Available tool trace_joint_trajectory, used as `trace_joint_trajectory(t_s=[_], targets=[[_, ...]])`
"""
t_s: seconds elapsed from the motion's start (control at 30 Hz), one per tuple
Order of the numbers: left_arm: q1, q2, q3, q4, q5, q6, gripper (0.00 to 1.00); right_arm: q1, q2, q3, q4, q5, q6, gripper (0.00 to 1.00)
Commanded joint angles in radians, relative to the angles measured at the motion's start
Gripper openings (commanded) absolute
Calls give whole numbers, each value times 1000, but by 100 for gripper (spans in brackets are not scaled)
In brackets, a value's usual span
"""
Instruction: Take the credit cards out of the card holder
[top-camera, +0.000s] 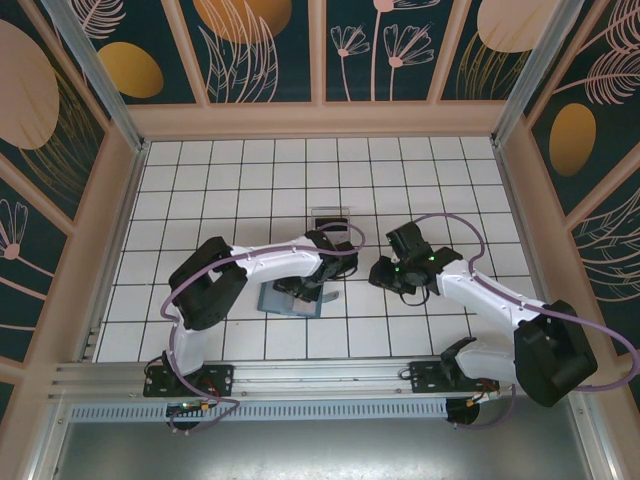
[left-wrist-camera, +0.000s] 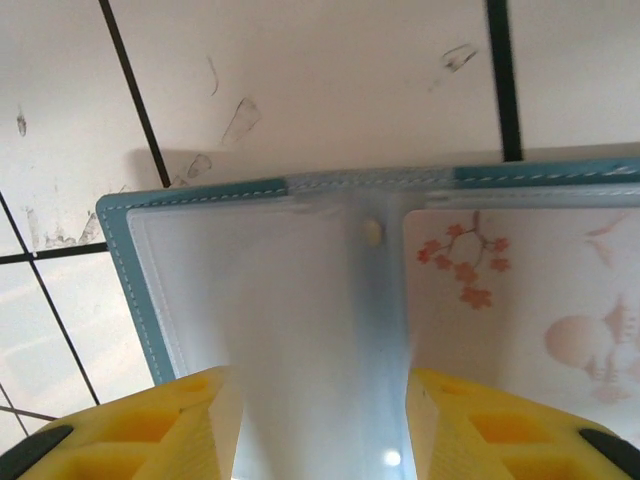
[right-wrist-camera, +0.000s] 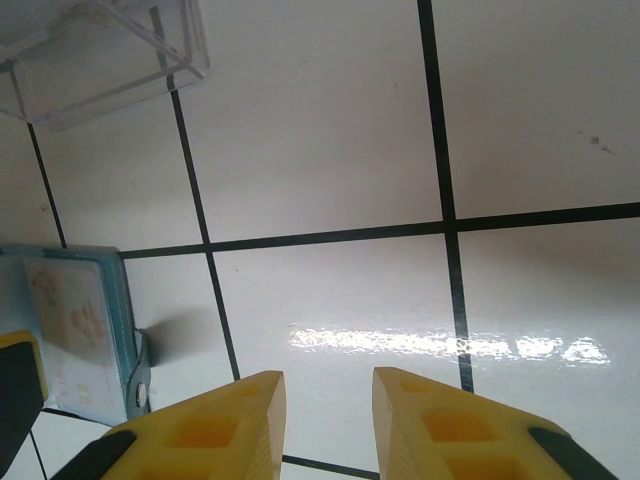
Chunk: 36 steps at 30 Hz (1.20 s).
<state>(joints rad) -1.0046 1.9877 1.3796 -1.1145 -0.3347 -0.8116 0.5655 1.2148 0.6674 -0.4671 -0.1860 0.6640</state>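
The left arm (top-camera: 270, 262) and right arm (top-camera: 478, 298) have glossy white links between bulky black joints. Lilac cables (top-camera: 168, 300) loop along them. Black bases (top-camera: 190, 380) sit on a silver rail (top-camera: 320, 372). Green lights (top-camera: 400, 268) glow on the right wrist. The fingers (left-wrist-camera: 150, 430) are yellow plastic with hollow recesses and black inserts.

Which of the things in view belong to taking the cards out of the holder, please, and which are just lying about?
Job: teal-blue bifold card holder with clear plastic sleeves; pale rectangular card with pink blossom print, inside it.
Lying about: clear plastic rectangular tray, apart from the holder.
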Motion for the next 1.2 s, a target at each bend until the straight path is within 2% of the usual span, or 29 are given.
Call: trace_joint_trajectory(t_s=[0.0,0.43,0.67,0.8,1.0,1.17], targets=[[-3,-46,-43,-19,-22,20,48,20,7,29,7,-21,19,30],[69,-187,-188,88,-13,20,48,175,140,92,94,-39,104,33],[105,-217,-293,189,39,46,47,225,210,130,145,-58,142,45],[125,-225,-348,230,59,60,47,237,238,139,172,-73,159,48],[146,-264,-427,339,142,78,47,254,298,150,186,-82,162,47],[153,-296,-478,426,238,89,46,264,337,158,198,-92,157,38]])
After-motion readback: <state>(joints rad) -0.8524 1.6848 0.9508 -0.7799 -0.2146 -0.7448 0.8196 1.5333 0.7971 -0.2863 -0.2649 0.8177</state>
